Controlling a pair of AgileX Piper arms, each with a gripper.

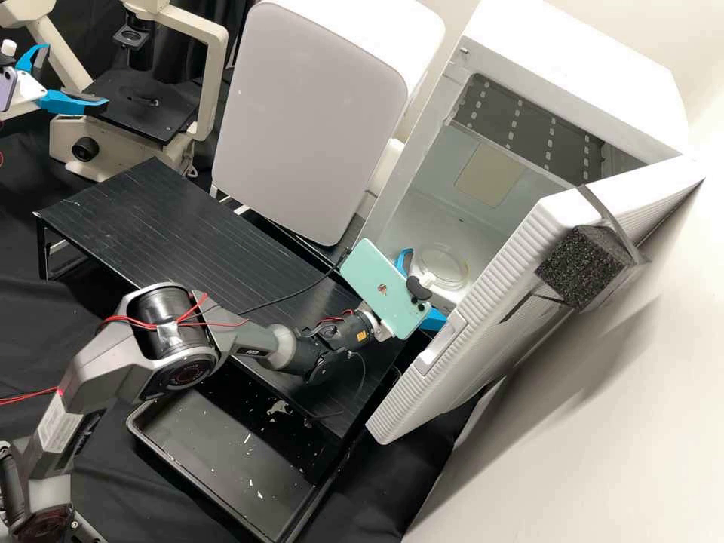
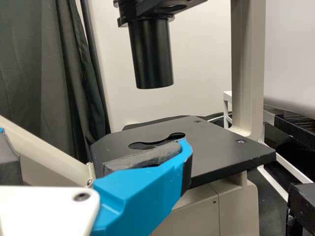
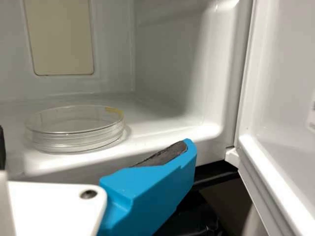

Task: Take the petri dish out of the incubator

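Petri dish [image 3: 74,132], clear and round, lies flat on the floor of the incubator [image 1: 596,72], near its front edge, with a yellow mark [image 3: 114,111] on the rim. The incubator door [image 1: 452,377] stands wide open, and a black foam block [image 1: 581,268] sits on its outer side.

The right gripper [image 1: 427,288] is at the incubator's mouth, just in front of the dish. Its two blue fingers are spread wide – nothing between them, and neither touches the dish. A mint-green phone [image 1: 381,283] is mounted on this gripper, and the right arm [image 1: 177,339] stretches over the desk [image 1: 170,219] toward the opening.

The left gripper [image 1: 75,75] is well away, near the stage [image 1: 151,124] of a pale microscope [image 1: 219,75], beyond the far corner of the desk. Its fingers are also wide apart and hold nothing.

Inside the incubator, a beige rectangular panel [image 1: 489,177] is set in the back wall, with a dark slotted panel [image 1: 520,124] higher up. Beside the incubator stands a large white unit with a rounded grey front [image 1: 309,113]. Below the near edge of the desk lies a long black tray [image 1: 226,452] – pale scraps are scattered in it.
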